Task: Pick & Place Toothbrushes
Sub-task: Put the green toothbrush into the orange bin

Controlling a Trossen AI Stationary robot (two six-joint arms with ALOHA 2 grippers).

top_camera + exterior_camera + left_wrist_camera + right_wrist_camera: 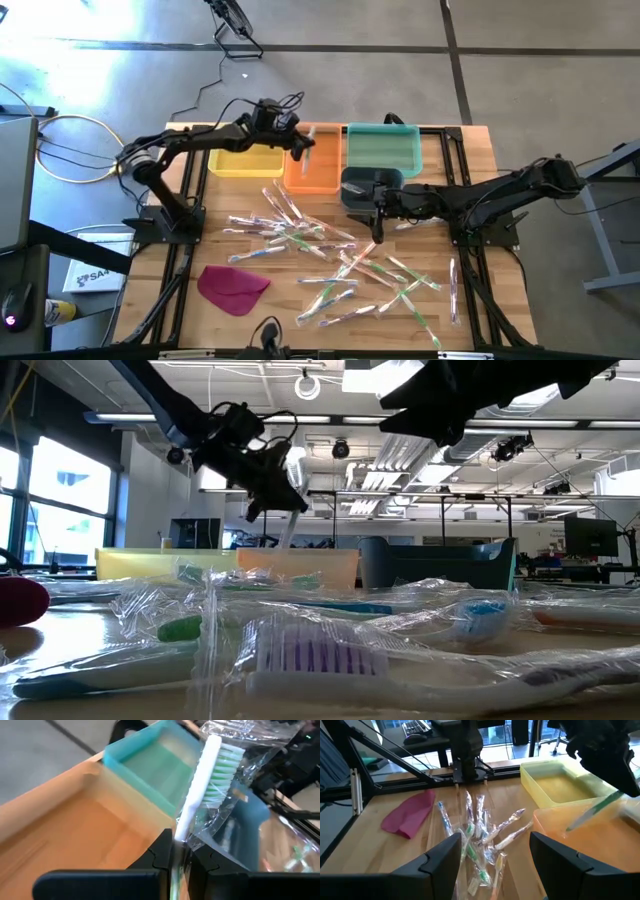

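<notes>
Several toothbrushes (340, 262) in clear wrappers lie scattered across the wooden table. My left gripper (300, 145) hangs over the orange bin (312, 172), shut on one wrapped toothbrush (202, 780) with a white handle and green bristles. My right gripper (378, 228) stands open above the far side of the pile (480, 832), with nothing between its fingers. In the low view, the held toothbrush (290, 510) slants down below the left gripper (262, 478). My left gripper pinches the wrapped toothbrush's handle (179, 831) between its two fingers. The brush head (220, 767) juts out past the fingertips, and the handle's other end (580, 820) slants down toward the orange bin. The toothbrush is lifted clear and tilted.
Along the far edge stand a yellow bin (245, 160), the orange bin and a teal bin (382, 148), with a dark blue bin (362, 186) in front of the teal one. A magenta cloth (232, 288) lies near the front left. Black frame rails run along both sides of the table.
</notes>
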